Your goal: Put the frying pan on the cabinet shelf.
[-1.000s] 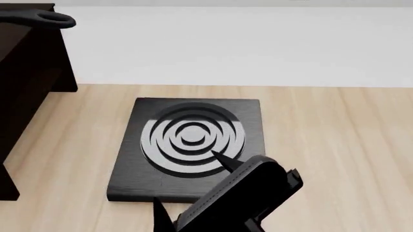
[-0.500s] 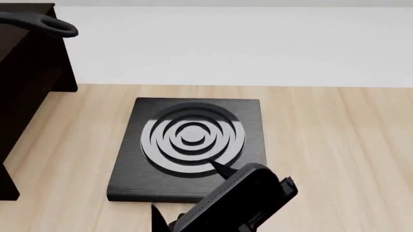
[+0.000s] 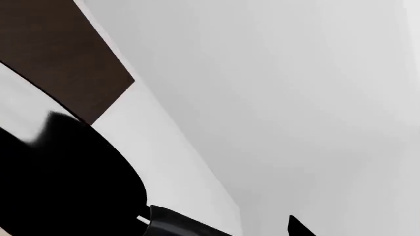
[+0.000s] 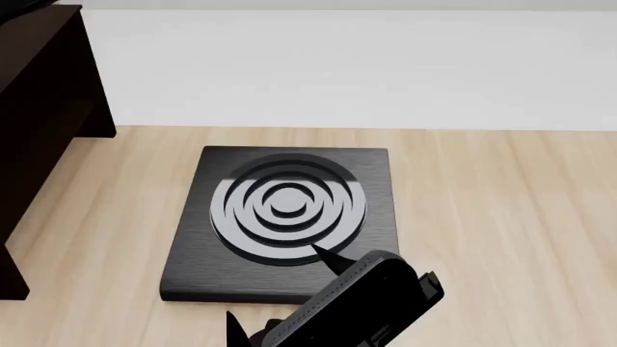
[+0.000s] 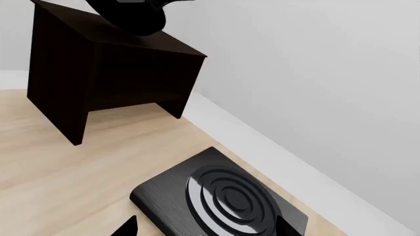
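The frying pan (image 5: 131, 17) shows as a black underside right over the top board of the dark cabinet (image 5: 98, 73); I cannot tell whether it touches. It is out of the head view. In the left wrist view the pan (image 3: 59, 182) fills the near side, its handle (image 3: 177, 226) runs into my left gripper (image 3: 253, 232), which is open, and one fingertip (image 3: 298, 228) shows. The brown cabinet board (image 3: 59, 54) lies beyond. My right gripper (image 4: 282, 293) is open and empty, low over the stove plate's near edge; it also shows in the right wrist view (image 5: 206, 231).
A square black stove plate (image 4: 286, 217) with concentric rings lies on the light wooden tabletop (image 4: 501, 217). The cabinet (image 4: 39, 108) stands at the table's left edge. A pale wall (image 4: 366, 65) runs behind.
The pan handle's loop, seen at the head view's top left, dipped and then moved left out of view. My right gripper drew back slightly toward the near edge.
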You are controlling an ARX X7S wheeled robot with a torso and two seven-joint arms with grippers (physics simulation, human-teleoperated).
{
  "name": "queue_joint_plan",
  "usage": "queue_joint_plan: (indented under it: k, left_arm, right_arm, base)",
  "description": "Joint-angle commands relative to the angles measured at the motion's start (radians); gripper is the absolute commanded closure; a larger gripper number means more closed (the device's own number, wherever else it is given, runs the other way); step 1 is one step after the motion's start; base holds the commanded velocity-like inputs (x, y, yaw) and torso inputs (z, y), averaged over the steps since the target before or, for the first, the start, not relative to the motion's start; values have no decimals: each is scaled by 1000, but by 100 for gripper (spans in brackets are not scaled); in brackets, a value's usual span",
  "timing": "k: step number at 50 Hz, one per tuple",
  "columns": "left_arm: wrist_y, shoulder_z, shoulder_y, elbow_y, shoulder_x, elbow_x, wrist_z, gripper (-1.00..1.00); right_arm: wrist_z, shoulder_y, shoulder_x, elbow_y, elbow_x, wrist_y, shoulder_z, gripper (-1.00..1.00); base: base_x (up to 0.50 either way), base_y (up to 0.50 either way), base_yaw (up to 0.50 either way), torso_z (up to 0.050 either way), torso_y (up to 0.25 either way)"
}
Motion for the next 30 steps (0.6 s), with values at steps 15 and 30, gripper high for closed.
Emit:
queue_joint_plan:
  k: [15, 30]
  left_arm:
    - [6, 93, -15, -2, 9, -17, 128, -100]
    - [12, 196, -14, -2, 9, -35, 181, -100]
  right_arm:
    - [1, -17, -2, 21, -13, -42, 4, -100]
    - [16, -24, -1, 12, 11, -42, 26, -100]
  base:
    - [0, 0, -1, 0, 1]
    - [0, 0, -1, 1, 1]
